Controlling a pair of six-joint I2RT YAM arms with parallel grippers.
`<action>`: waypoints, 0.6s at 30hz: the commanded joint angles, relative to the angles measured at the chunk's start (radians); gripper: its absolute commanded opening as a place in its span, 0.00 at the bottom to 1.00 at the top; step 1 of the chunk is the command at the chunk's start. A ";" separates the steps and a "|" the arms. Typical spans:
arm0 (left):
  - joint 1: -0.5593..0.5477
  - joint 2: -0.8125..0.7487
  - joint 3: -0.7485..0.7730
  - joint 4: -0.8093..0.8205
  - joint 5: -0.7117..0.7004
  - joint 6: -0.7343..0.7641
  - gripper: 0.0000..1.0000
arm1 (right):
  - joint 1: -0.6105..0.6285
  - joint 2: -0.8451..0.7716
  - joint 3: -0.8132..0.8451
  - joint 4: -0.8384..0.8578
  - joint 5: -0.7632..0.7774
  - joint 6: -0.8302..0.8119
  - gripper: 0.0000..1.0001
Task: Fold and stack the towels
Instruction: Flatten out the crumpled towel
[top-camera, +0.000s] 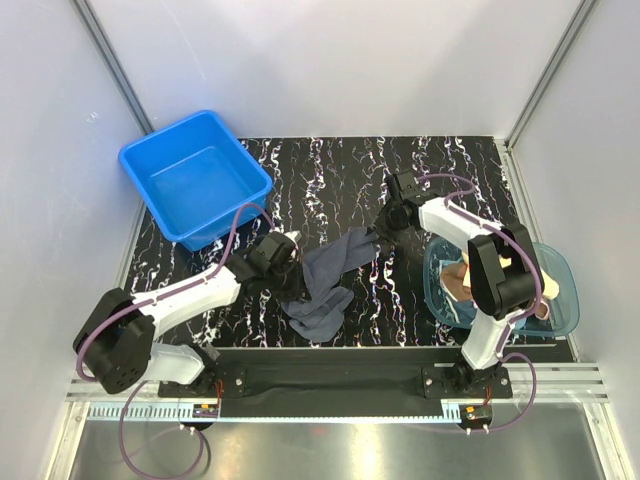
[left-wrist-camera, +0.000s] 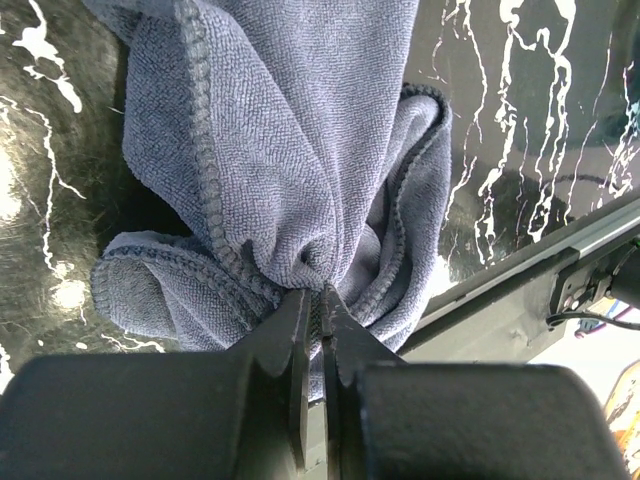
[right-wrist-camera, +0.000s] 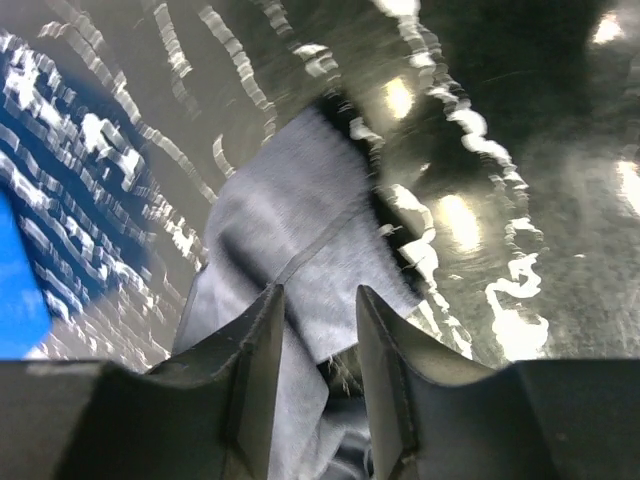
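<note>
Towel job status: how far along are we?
Done: nothing folded or stacked yet. In hand: left tool pinches the bunched grey towel mid-table; right tool open at its far corner. Left: fold it, then the brown towel lying in the teal bowl.

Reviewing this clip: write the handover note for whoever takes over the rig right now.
Left gripper: shut on a bunched fold of the grey towel.
Right gripper: open, over that towel's far corner.
The grey towel lies crumpled on the table. A brown towel sits in the teal bowl.
Done: nothing folded or stacked.
Left: fold the grey towel, then whatever is in the bowl, and stack.
</note>
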 joint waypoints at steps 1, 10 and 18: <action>-0.004 -0.036 -0.010 0.048 0.017 -0.021 0.02 | 0.009 -0.026 -0.037 0.054 0.112 0.116 0.43; -0.004 -0.048 -0.010 0.045 0.015 -0.028 0.02 | 0.009 0.024 -0.040 0.146 0.142 0.122 0.47; -0.004 -0.047 0.007 0.037 0.023 -0.037 0.01 | 0.011 0.093 -0.022 0.143 0.114 0.198 0.48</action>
